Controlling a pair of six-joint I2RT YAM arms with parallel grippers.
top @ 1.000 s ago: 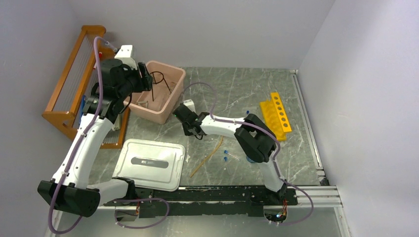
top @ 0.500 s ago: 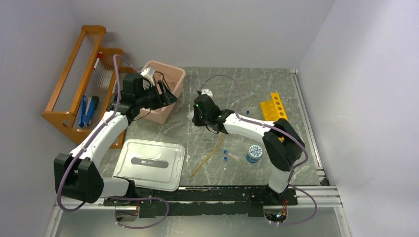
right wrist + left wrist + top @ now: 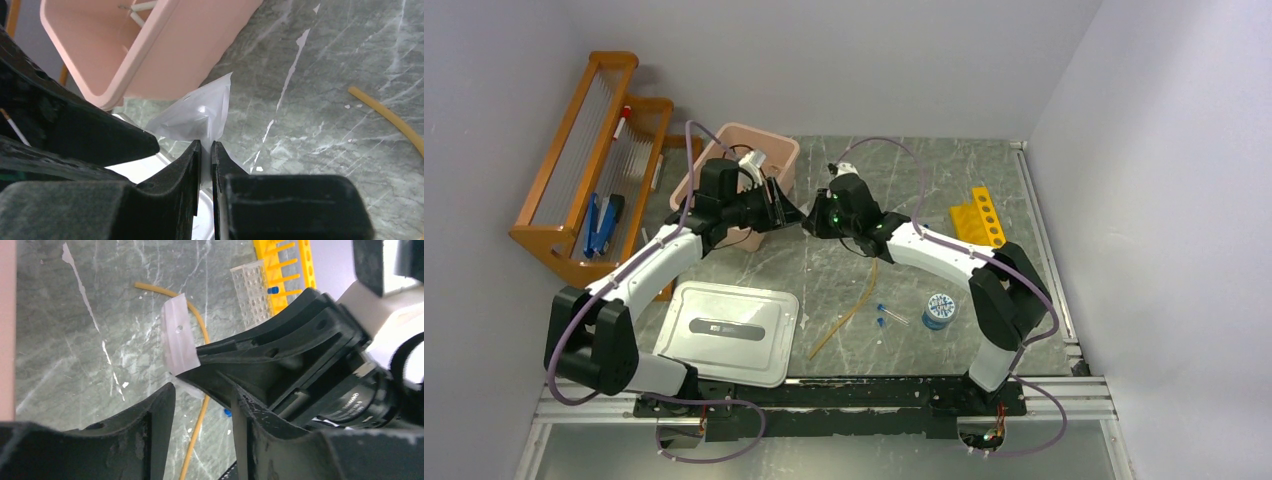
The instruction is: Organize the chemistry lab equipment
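My right gripper is shut on a small clear plastic packet, held above the table just right of the pink tub. In the top view the right gripper and left gripper meet tip to tip. The left gripper is open, its jaws apart, and the packet has its lower corner at the mouth of that gap. A long tan rubber tube and tiny blue-capped vials lie on the marble. The yellow tube rack stands at the right.
The pink tub holds a black wire piece. Its white lid lies front left. An orange wooden rack stands along the left wall. A round blue piece sits near the right arm. A clear perforated rack lies beside the yellow one.
The left arm has swung right from over the pink tub to the right gripper, its jaws narrowing. The right gripper has lifted the packet up and back to meet it.
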